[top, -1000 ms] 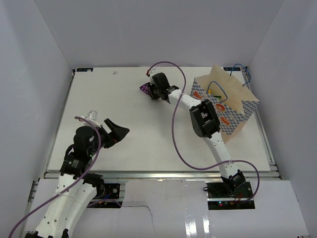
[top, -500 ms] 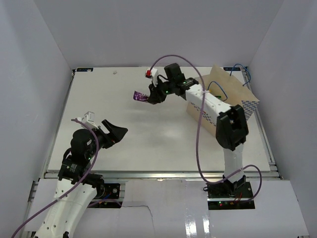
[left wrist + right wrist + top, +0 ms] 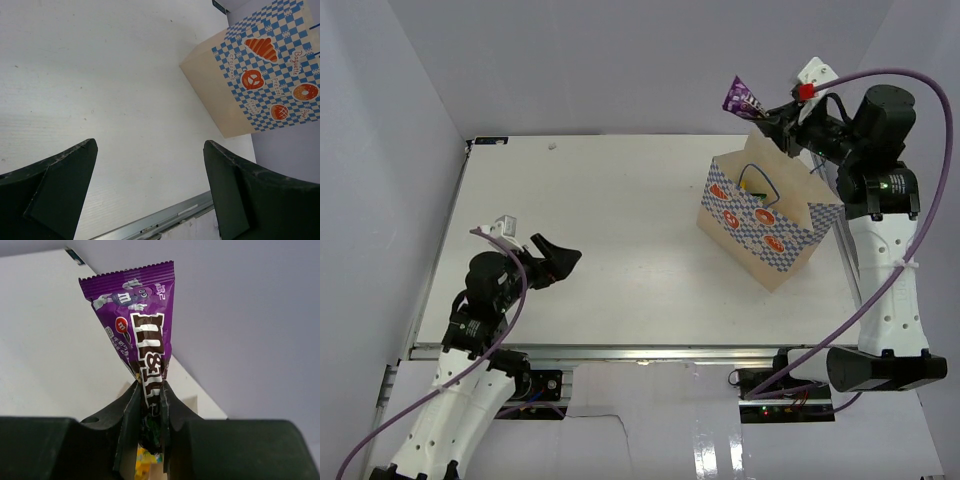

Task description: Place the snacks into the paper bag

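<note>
One purple packet (image 3: 142, 335), serrated top edge, white lettering.

Right gripper (image 3: 770, 117) sits above the far rim of the paper bag (image 3: 765, 228). The M&M's packet (image 3: 742, 97) is pinched between its fingers, projecting beyond the tips, clear of the bag. Left gripper (image 3: 552, 262) is over the table (image 3: 610, 220); the bag stands on the table well apart, ahead and to this gripper's right.
</note>
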`<state>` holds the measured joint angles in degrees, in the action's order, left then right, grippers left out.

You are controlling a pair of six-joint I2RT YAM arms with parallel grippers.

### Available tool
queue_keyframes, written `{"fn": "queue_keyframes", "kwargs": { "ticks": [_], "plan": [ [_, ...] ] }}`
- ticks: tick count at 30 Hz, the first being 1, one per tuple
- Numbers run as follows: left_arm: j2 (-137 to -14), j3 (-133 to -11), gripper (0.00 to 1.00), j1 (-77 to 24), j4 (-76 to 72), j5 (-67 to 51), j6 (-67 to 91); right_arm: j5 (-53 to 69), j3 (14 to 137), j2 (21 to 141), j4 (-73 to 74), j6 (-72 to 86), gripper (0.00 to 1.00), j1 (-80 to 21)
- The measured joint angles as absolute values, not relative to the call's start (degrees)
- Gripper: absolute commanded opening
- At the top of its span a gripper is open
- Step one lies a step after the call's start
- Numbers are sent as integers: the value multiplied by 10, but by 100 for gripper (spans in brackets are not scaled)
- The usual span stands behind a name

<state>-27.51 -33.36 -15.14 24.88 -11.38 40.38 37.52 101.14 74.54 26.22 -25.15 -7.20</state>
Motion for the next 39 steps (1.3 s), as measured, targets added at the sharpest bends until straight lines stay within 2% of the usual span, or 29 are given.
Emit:
{"fn": "queue_keyframes", "kwargs": {
  "ticks": [4,11,14,15,17,18,22,24,26,31,39],
  "plan": [
    [-306,-331,98,-151,218,-132,396,368,960,733,308,-268,9,11],
    [-335,-326,98,-151,191,-157,388,342,877,733,391,-297,14,59],
    [-328,-326,98,-151,189,-157,388,338,875,733,406,-307,29,68],
    [-323,-326,98,-151,189,-157,388,338,875,733,408,-308,43,69],
    [-312,-326,98,-151,189,-157,388,338,875,733,413,-313,55,70],
    [-307,-326,98,-151,189,-157,388,339,876,733,415,-315,65,70],
    [-290,-326,98,-151,194,-156,388,343,895,739,435,-317,82,70],
    [-289,-329,98,-151,198,-156,386,343,917,743,441,-313,98,70],
    [-291,-336,98,-151,205,-155,383,342,942,745,442,-311,90,70],
    [-306,-382,98,-151,216,-154,371,317,993,731,434,-256,90,70],
    [-334,-497,98,-151,218,-155,355,304,1000,673,440,-209,90,70]
  ]
}}
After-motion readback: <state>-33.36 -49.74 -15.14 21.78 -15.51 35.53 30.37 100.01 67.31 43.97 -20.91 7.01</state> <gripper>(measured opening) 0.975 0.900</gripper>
